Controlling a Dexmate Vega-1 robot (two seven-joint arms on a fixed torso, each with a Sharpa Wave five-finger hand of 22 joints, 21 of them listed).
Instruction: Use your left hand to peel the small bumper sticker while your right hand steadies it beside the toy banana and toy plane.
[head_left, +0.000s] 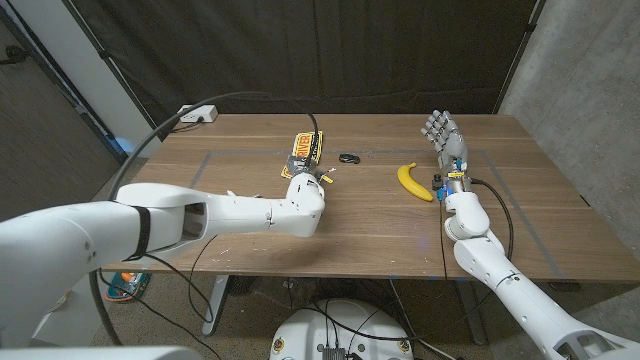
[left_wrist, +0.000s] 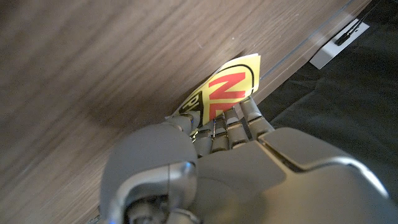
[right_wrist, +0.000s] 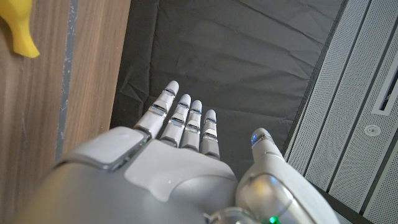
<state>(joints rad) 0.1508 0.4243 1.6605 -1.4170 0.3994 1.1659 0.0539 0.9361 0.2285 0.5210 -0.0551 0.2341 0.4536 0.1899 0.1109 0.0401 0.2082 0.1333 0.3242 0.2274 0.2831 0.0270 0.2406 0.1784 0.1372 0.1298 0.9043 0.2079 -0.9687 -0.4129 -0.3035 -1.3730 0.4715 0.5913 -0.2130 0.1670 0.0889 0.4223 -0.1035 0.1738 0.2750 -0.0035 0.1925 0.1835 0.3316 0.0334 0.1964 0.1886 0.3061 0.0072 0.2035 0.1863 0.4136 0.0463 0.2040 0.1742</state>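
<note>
The small bumper sticker (head_left: 304, 150), yellow and black with red letters (left_wrist: 229, 84), lies at the table's far middle. My left hand (head_left: 304, 188) is at its near end, and its fingers (left_wrist: 233, 121) curl onto that end to pinch it. A small dark toy plane (head_left: 348, 158) sits just right of the sticker. Further right lies the yellow toy banana (head_left: 413, 182), whose tip (right_wrist: 18, 28) also shows in the right wrist view. My right hand (head_left: 445, 138) stands right of the banana with fingers (right_wrist: 183, 118) straight and apart, holding nothing and away from the sticker.
A white power strip (head_left: 200, 115) sits at the table's back left corner, with a black cable (head_left: 150, 145) arcing over the left arm. Grey tape lines (head_left: 205, 165) mark the wooden table (head_left: 380, 235). A dark curtain hangs behind.
</note>
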